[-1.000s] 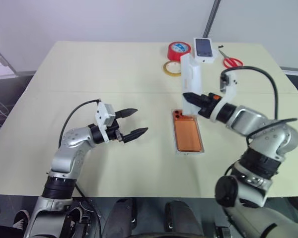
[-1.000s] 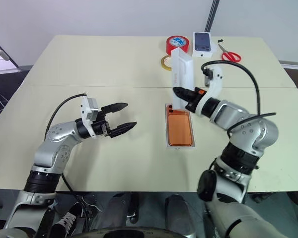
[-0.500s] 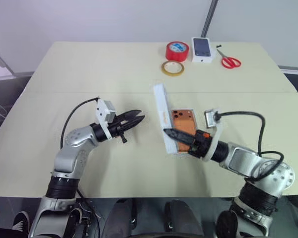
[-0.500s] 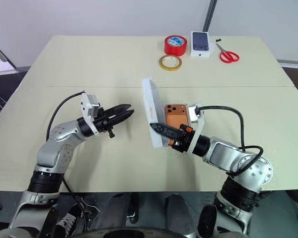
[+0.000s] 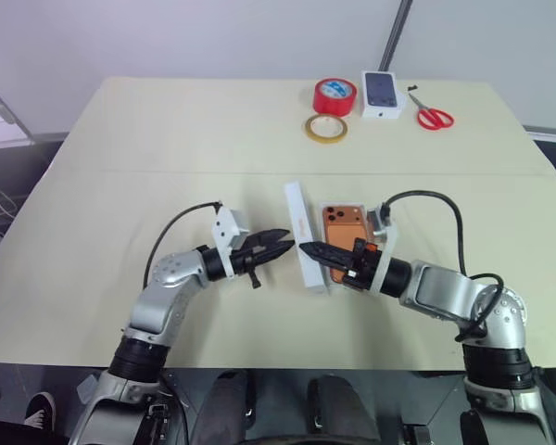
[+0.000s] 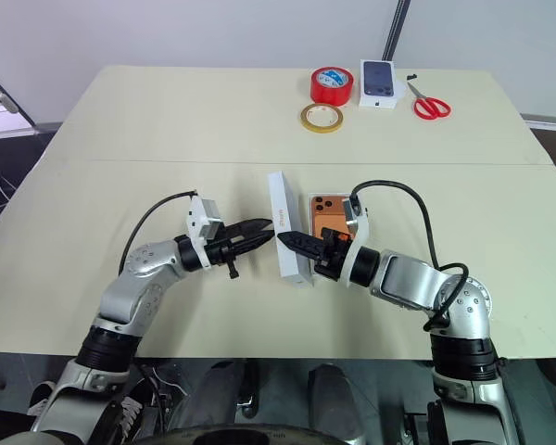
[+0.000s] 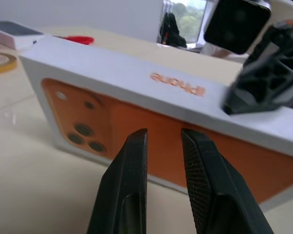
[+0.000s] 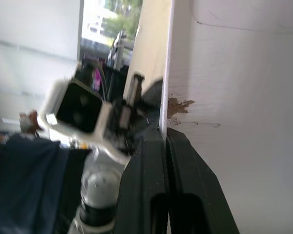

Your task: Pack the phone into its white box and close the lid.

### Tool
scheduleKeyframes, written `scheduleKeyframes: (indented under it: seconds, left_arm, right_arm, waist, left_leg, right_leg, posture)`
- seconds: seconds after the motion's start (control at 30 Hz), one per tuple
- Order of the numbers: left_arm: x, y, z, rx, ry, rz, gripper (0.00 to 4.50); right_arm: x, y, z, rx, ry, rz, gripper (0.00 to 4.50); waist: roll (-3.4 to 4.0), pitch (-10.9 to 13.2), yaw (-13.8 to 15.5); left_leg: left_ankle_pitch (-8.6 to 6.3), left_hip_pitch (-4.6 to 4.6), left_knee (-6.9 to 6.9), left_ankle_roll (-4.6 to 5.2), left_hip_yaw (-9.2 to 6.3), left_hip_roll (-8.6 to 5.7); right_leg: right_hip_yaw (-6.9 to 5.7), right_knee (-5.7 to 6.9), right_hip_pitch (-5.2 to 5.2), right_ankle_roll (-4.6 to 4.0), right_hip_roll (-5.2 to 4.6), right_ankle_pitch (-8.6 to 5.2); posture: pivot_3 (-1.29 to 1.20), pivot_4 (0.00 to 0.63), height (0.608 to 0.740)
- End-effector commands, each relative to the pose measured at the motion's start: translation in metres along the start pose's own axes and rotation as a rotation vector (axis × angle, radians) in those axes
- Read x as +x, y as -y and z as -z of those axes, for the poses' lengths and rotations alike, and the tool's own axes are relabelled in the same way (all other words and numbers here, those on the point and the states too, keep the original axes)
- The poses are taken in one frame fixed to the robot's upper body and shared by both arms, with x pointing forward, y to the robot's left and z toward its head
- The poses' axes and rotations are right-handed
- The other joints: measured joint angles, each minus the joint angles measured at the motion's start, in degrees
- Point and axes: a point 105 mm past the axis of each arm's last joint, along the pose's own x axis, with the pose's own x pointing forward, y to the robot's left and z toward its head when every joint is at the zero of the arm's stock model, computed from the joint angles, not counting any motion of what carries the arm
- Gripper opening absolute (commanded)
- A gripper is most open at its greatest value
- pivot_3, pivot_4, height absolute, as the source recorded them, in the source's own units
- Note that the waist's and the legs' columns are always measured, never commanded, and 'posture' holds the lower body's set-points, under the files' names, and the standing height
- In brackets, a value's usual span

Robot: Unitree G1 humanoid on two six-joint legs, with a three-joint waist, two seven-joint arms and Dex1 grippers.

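The orange phone (image 5: 341, 222) lies camera side up in the white box (image 5: 343, 204) at the middle of the table. Just left of the box, the lid (image 5: 299, 232) stands on its long edge. My right gripper (image 5: 304, 247) is shut on the lid's thin wall (image 8: 234, 97), reaching in over the box. The lid's outer face (image 7: 136, 122) carries an orange phone print and faces my left gripper (image 5: 285, 245). That gripper points at the lid from the left, fingers (image 7: 132, 161) drawn almost together with nothing between them.
At the table's far edge sit a red tape roll (image 5: 334, 93), a yellowish tape ring (image 5: 325, 128), a small white carton printed with a dark phone (image 5: 383, 93) and red scissors (image 5: 434, 118). Bare tabletop spreads to the left and right of both arms.
My right gripper carried the lid down from above the box, rolling it onto its edge left of the phone. My left gripper closed from wide open and moved right, up to the lid.
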Motion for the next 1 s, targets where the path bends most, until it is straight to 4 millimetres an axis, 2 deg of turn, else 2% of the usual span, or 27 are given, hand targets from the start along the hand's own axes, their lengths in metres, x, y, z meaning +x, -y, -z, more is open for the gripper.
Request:
scheduleKeyframes:
  seconds: [0.03,0.13,0.23,0.3,0.37,0.47,0.57,0.63,0.73,0.83,0.9,0.97,1.0]
  left_arm:
    - [0.015,0.008,-0.004,0.034,0.026,0.033,1.11]
    - [0.024,0.010,0.003,0.039,0.017,0.051,1.10]
    - [0.036,0.009,0.002,0.029,0.039,0.048,1.10]
    - [0.048,0.011,0.002,0.019,0.047,0.070,1.10]
    - [0.057,0.014,0.003,0.019,0.050,0.093,1.10]
    - [0.067,0.017,0.004,0.015,0.058,0.110,1.10]
    - [0.077,0.020,0.006,-0.002,0.063,0.125,1.10]
    - [0.080,0.022,0.010,-0.017,0.054,0.133,1.10]
    - [0.078,0.022,0.012,-0.010,0.042,0.141,1.10]
    - [0.066,0.015,0.007,0.021,0.028,0.135,1.10]
    - [0.057,0.012,0.005,0.039,0.015,0.134,1.10]
    - [0.045,0.011,0.002,0.041,-0.008,0.137,1.10]
    - [0.036,0.011,0.001,0.049,-0.025,0.145,1.10]
  right_arm:
    - [-0.006,0.007,-0.017,-0.006,0.081,0.037,0.29]
    - [-0.012,0.009,-0.026,-0.032,0.124,0.055,1.38]
    - [-0.018,0.005,-0.032,-0.020,0.154,0.021,2.94]
    - [-0.026,0.004,-0.033,-0.096,0.155,0.046,3.92]
    - [-0.037,0.004,-0.036,-0.202,0.161,0.081,3.92]
    - [-0.058,0.013,-0.052,-0.366,0.179,0.173,3.92]
    - [-0.084,0.023,-0.087,-0.545,0.251,0.292,3.92]
    - [-0.086,0.027,-0.096,-0.667,0.250,0.332,3.92]
    - [-0.079,0.032,-0.104,-0.754,0.270,0.358,3.92]
    - [-0.069,0.038,-0.103,-0.878,0.263,0.395,3.14]
    - [-0.064,0.040,-0.099,-1.006,0.229,0.416,2.18]
    - [-0.060,0.040,-0.096,-1.080,0.220,0.419,1.03]
    - [-0.060,0.043,-0.097,-1.133,0.210,0.446,0.67]
  waist:
    - [0.00,0.0,0.1]
    - [0.00,0.0,0.2]
    - [0.00,0.0,0.1]
    - [0.00,0.0,0.1]
    - [0.01,0.0,0.4]
    - [0.01,0.0,0.4]
    - [0.01,0.0,0.5]
    - [0.00,0.0,0.6]
    - [0.01,0.0,0.4]
    - [0.01,0.0,0.4]
    - [0.04,0.0,0.4]
    - [0.05,0.0,0.3]
    - [0.04,0.0,0.2]
  left_leg:
    - [0.00,-0.02,0.01,0.01,0.00,0.00]
    - [-0.02,-0.05,0.07,0.03,0.00,-0.01]
    - [-0.02,-0.13,0.09,0.04,0.00,0.00]
    - [-0.02,-0.18,0.09,0.05,0.00,0.01]
    - [-0.02,-0.26,0.13,0.06,-0.01,0.01]
    - [-0.06,-0.46,0.32,0.15,0.01,-0.02]
    - [-0.07,-0.47,0.37,0.18,0.01,-0.04]
    - [-0.08,-0.48,0.38,0.18,0.01,-0.04]
    - [-0.08,-0.45,0.35,0.19,0.01,0.04]
    - [-0.07,-0.45,0.33,0.18,-0.02,0.17]
    - [-0.07,-0.47,0.32,0.17,-0.03,0.17]
    - [-0.06,-0.48,0.33,0.16,-0.02,0.17]
    - [-0.06,-0.48,0.33,0.15,-0.01,0.17]
  right_leg:
    - [0.00,0.00,-0.01,0.00,0.00,0.00]
    - [-0.01,-0.02,0.01,0.00,-0.01,0.00]
    - [-0.01,0.00,-0.08,0.01,0.00,0.01]
    - [-0.02,0.00,-0.12,0.01,0.01,0.01]
    - [-0.06,-0.01,-0.15,0.02,0.02,0.01]
    - [-0.06,0.01,-0.27,0.03,0.04,0.02]
    - [-0.07,0.01,-0.28,0.04,0.06,0.03]
    - [-0.07,0.01,-0.28,0.05,0.09,0.03]
    - [-0.05,0.04,-0.31,0.07,0.28,0.04]
    - [-0.03,0.07,-0.34,0.06,0.39,0.04]
    - [-0.03,0.13,-0.40,0.07,0.43,0.04]
    - [-0.01,0.14,-0.43,0.07,0.42,0.04]
    - [-0.01,0.14,-0.43,0.06,0.42,0.04]
  posture:
    - [0.00,0.150,0.728]
    - [0.00,0.150,0.728]
    - [0.00,0.150,0.728]
    - [0.00,0.150,0.728]
    - [0.00,0.150,0.728]
    - [0.00,0.150,0.728]
    - [0.00,0.150,0.728]
    - [0.00,0.150,0.728]
    - [0.00,0.150,0.728]
    - [0.00,0.150,0.728]
    - [0.00,0.150,0.728]
    - [0.00,0.150,0.728]
    - [0.00,0.150,0.728]
